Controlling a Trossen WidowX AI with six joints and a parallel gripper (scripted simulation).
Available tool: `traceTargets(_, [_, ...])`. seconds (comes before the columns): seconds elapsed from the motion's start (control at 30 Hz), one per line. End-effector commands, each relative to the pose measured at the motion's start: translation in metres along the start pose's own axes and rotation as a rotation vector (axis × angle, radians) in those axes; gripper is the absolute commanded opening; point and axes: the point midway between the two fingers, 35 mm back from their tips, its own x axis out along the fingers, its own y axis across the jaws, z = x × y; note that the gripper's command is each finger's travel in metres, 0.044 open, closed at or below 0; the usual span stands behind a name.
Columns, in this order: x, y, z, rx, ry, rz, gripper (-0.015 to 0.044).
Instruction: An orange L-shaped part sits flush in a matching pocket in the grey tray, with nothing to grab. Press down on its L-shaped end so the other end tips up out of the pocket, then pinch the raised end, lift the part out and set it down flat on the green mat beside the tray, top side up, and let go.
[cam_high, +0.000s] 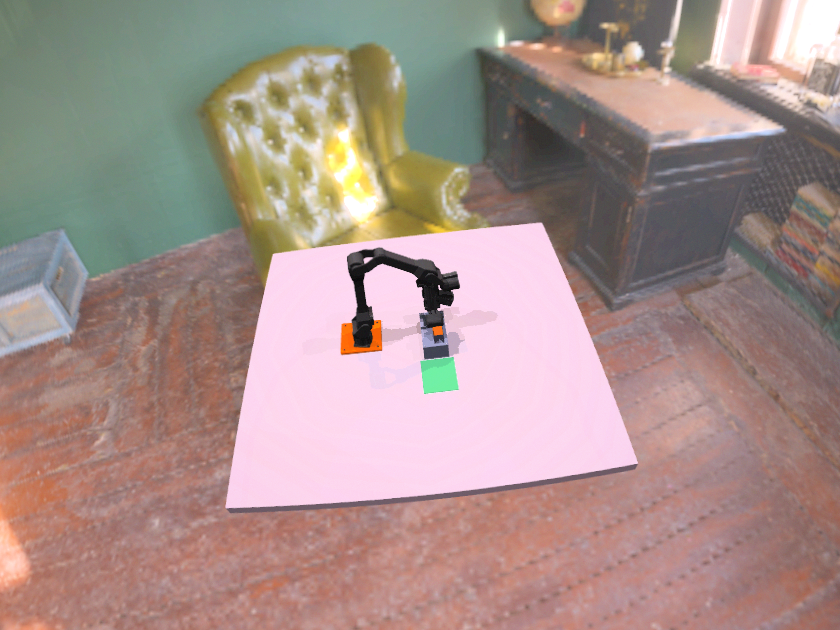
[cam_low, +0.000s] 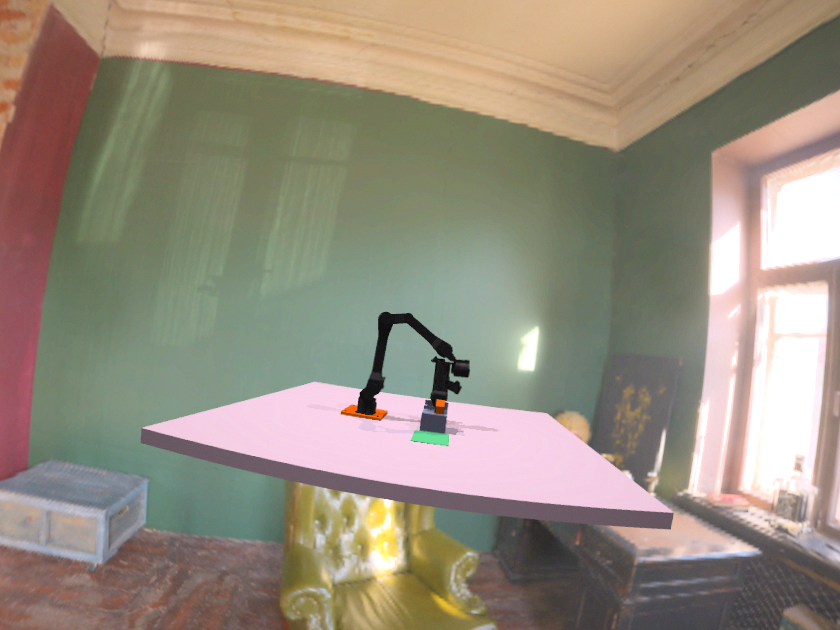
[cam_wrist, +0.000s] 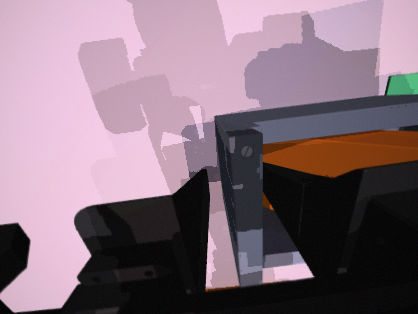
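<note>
The grey tray (cam_high: 435, 351) (cam_low: 432, 421) (cam_wrist: 247, 205) stands just behind the green mat (cam_high: 439, 376) (cam_low: 430, 438) (cam_wrist: 406, 85) in the top view. The orange L-shaped part (cam_high: 438, 332) (cam_low: 440, 406) (cam_wrist: 325, 157) is tilted in its pocket: its end nearer the mat stands up above the tray's rim. My gripper (cam_high: 432, 323) (cam_wrist: 231, 171) points down at the tray's far end, part-way open with the tray's end wall between its fingers. In the wrist view one finger is over the part's L-shaped end, which it hides, and the other is outside the tray's end wall.
The arm's orange base plate (cam_high: 346, 343) (cam_low: 349, 410) is left of the tray on the pink table (cam_high: 434, 447) (cam_low: 271, 440). The tray's walls rise close around the part, and its end wall lies between the two fingers in the wrist view.
</note>
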Motion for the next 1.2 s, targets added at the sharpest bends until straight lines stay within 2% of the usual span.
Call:
traceTargets(0.0, [0.002, -0.003, -0.002, 0.01, 0.007, -0.011, 0.018])
traceTargets(0.7, [-0.014, 0.009, -0.001, 0.01, 0.007, -0.01, 0.018])
traceTargets(0.83, [-0.041, 0.006, 0.003, 0.01, 0.007, -0.01, 0.018])
traceTargets(1.0, [-0.1, -0.001, 0.0, 0.01, 0.007, -0.011, 0.018])
traceTargets(1.17, [-0.109, -0.002, -0.001, 0.01, 0.007, -0.011, 0.018])
